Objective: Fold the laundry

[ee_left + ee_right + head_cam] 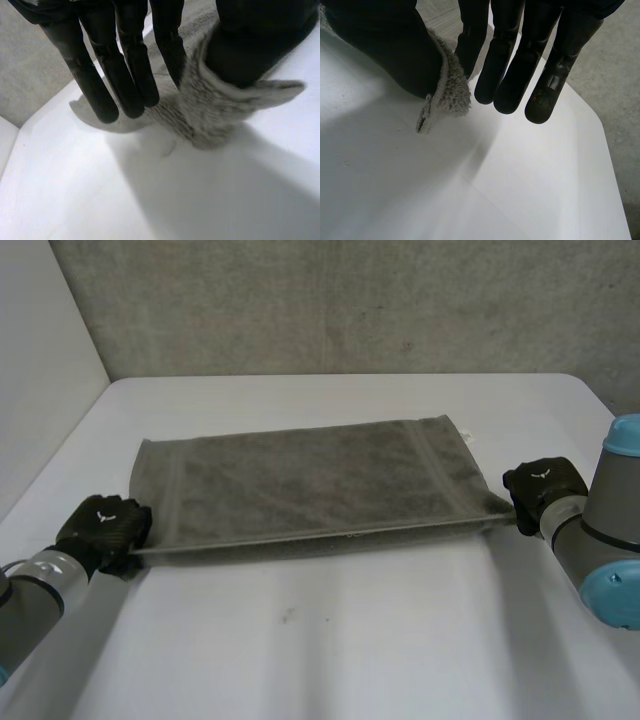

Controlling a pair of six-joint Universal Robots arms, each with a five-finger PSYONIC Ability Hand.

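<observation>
Both near corners of the towel (310, 485) are pinched by left hand (103, 525) and right hand (543, 490). Lift evenly, edge taut; the right hold seems shallow.

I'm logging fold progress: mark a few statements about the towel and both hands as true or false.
1. The grey towel lies spread out across the white table. True.
2. The left hand pinches the towel's near left corner. True.
3. The right hand hovers clear of the towel. False: it pinches the near right corner between thumb and fingers.
4. The towel is bunched in a heap at the table's middle. False: it lies flat, its near edge stretched between the hands.
</observation>
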